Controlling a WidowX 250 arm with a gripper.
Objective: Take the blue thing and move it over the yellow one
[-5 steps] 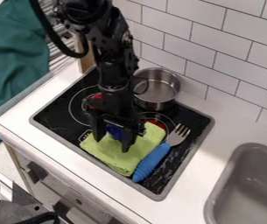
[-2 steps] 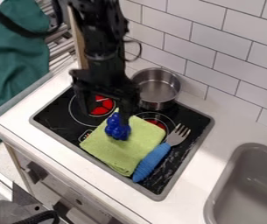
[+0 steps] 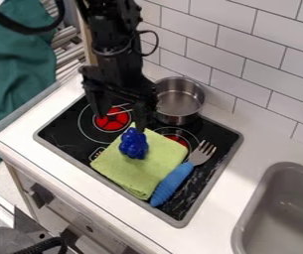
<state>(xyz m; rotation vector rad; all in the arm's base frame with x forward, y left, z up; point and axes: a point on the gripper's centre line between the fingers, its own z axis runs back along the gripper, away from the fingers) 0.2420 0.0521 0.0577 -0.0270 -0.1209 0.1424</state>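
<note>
Camera view: white counter carries the whole setup, running back to the tiled wall. Black arm comes in from the top edge, gripper hanging over the stovetop, which is set into the counter. Fingers are spread apart, nothing between them. One fingertip shows just past the top end of the blue bunch; can't tell from this angle if it touches.

Grey sink at the counter's right edge, apart from the stovetop. Yellow-green cloth lies on the stovetop, near its front edge — best match for "the yellow one". Metal pot sits toward the counter's back edge, near the stovetop's back corner. Fork with a blue handle lies along the cloth's sink side, tines toward the stovetop's right corner.

Blue bunch, grape-like, rests on the cloth, between its middle and its back corner. Likely the blue thing meant, though the fork handle is blue too.

Progress: looks done or nearly — blue on yellow, no grip on it. No more carrying needed, I'd say; what's left is probably just lifting the arm clear without nudging the bunch.
</note>
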